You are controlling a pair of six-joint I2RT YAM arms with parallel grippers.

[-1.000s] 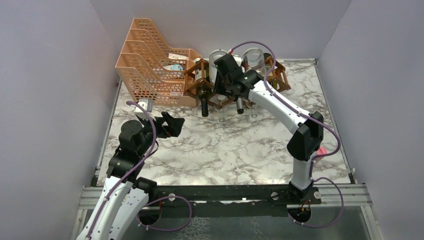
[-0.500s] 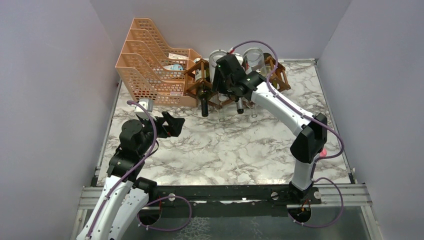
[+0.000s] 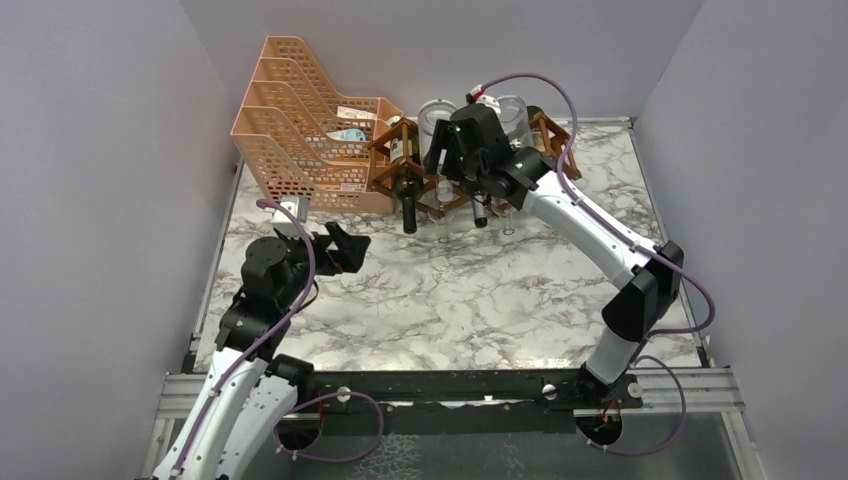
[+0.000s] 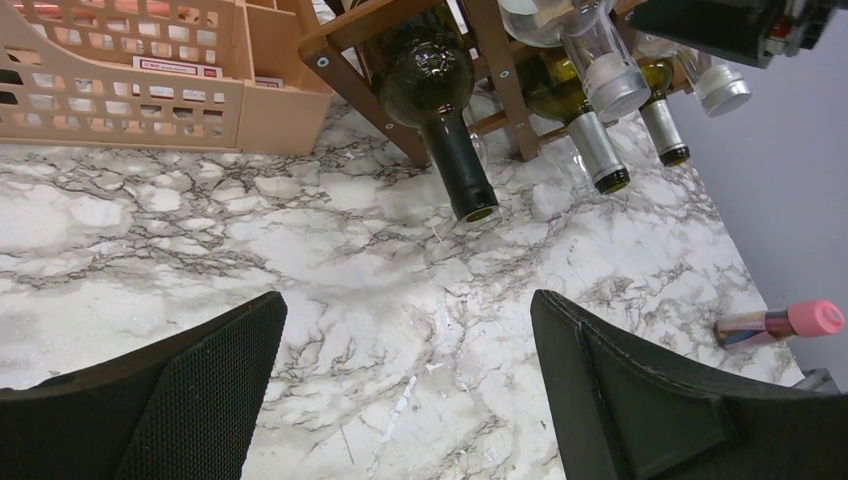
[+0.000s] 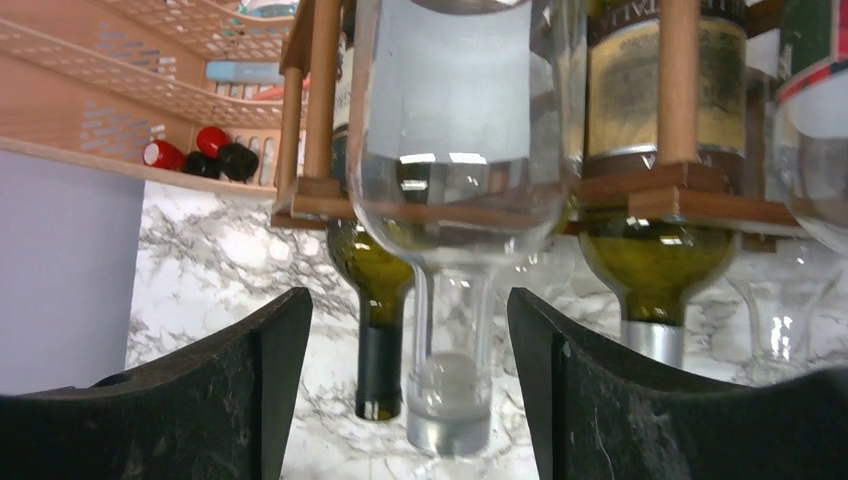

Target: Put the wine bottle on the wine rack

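Observation:
The wine bottle (image 5: 455, 150) is clear glass and lies neck-down in the reddish-brown wine rack (image 5: 320, 100), among several other bottles. Its clear-capped neck hangs between my right gripper's (image 5: 408, 330) fingers, with a gap on each side. That gripper is open and holds nothing. From above, the right gripper (image 3: 455, 150) sits over the wine rack (image 3: 385, 150) by the clear bottle (image 3: 435, 115). My left gripper (image 4: 408, 310) hovers open over bare marble, well short of the wine rack (image 4: 345, 65). In the top view the left gripper (image 3: 345, 248) is at the table's left.
A peach-orange perforated file tray (image 3: 300, 120) stands left of the rack, against the back wall. A dark green bottle (image 4: 440, 100) and foil-necked bottles (image 4: 600, 160) point down out of the rack toward the table. A pink-capped tube (image 4: 780, 325) lies at the right edge.
My right gripper's jaws have spread from nearly shut to wide, letting go of the clear bottle's neck. The right arm has risen a little. The left arm is still.

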